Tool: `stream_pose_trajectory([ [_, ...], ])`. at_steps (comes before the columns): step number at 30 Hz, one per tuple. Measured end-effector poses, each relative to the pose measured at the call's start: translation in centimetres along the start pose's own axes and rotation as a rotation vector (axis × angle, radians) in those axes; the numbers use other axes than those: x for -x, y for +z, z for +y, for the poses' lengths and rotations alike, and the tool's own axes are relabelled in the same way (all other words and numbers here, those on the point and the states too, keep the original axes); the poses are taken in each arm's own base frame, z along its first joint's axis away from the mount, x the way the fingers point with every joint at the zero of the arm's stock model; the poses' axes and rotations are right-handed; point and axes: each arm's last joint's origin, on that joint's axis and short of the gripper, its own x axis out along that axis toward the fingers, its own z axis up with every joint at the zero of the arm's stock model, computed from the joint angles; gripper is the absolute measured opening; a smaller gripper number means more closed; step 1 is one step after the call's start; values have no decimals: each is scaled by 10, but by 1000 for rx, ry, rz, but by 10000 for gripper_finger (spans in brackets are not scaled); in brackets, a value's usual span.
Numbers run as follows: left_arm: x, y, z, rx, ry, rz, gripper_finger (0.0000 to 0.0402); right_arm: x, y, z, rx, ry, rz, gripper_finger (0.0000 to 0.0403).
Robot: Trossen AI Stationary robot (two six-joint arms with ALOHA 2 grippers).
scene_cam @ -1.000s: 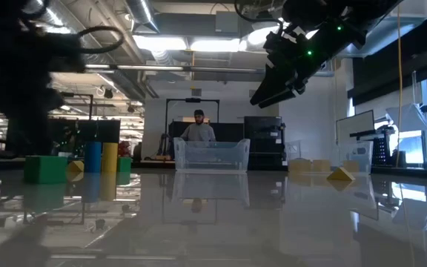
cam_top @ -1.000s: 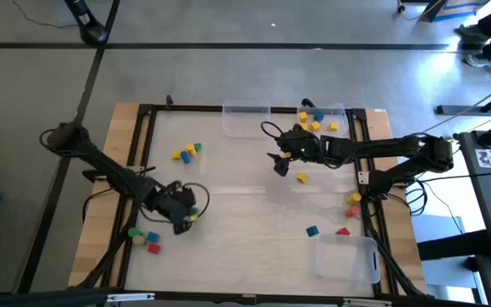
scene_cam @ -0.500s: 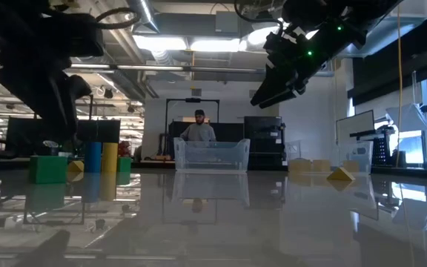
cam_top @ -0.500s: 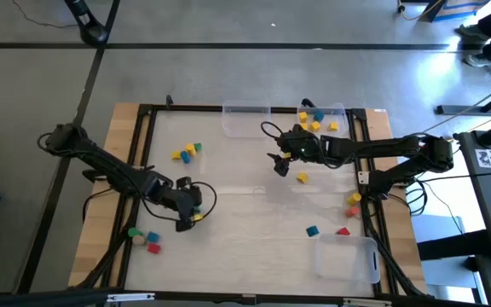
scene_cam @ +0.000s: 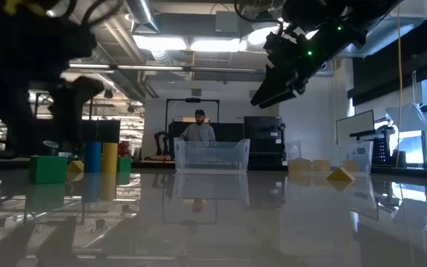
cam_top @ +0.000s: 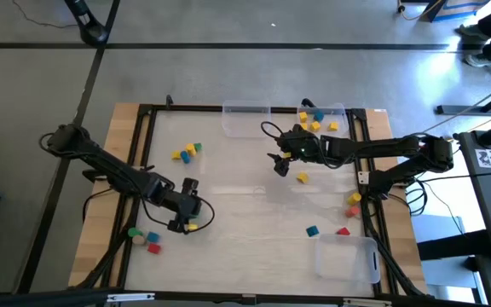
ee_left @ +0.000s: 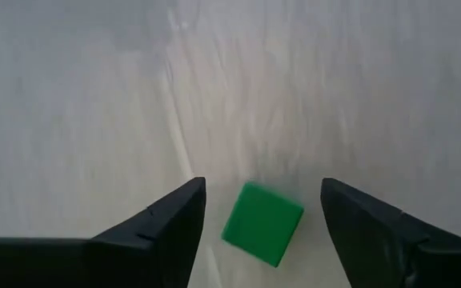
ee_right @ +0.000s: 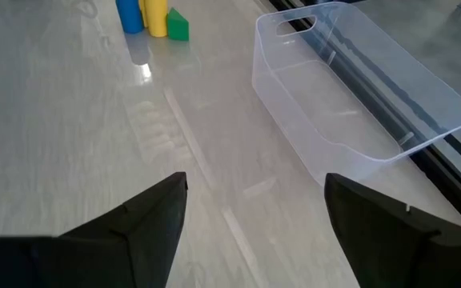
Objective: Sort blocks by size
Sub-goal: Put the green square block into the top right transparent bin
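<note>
Green block [ee_left: 262, 223] sits on the bench between the spread fingers of my left tool [ee_left: 262, 232], not gripped yet. It looks hard, light and smooth, so I should pinch its flat sides. My right tool [cam_top: 280, 165] waits, spread wide.

Left arm: reaches from the table's left edge toward the middle, bent at the elbow, wrist low over the near-left part of the table.
Left gripper [cam_top: 186, 223]: just above the tabletop, pointing down; fingers [ee_left: 166, 228] spread apart, with nothing pinched between them.
Right arm: stretches from the right edge across the far half of the table, forearm close to level, wrist raised.
Right gripper [cam_top: 280, 165]: held high above the table near its far middle, tilted downward; fingers [ee_right: 146, 220] wide apart and empty.
Low view: the right gripper [scene_cam: 276, 81] hangs well clear of the surface.
</note>
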Motion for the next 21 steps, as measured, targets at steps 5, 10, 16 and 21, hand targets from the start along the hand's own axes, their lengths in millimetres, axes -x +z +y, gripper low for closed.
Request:
stream_pose_trajectory([
  [5,-12,-11,-2,-40,5,73,237,0,0,0,-1,0,-1,294],
  [10,-18,-13,-3,-51,6,84,235,0,0,0,-3,0,-1,294],
  [16,-20,-7,-3,-135,6,35,188,0,0,0,-3,-1,-1,294],
  [21,-20,-7,-3,-164,5,35,128,0,0,0,4,-1,-1,294],
])
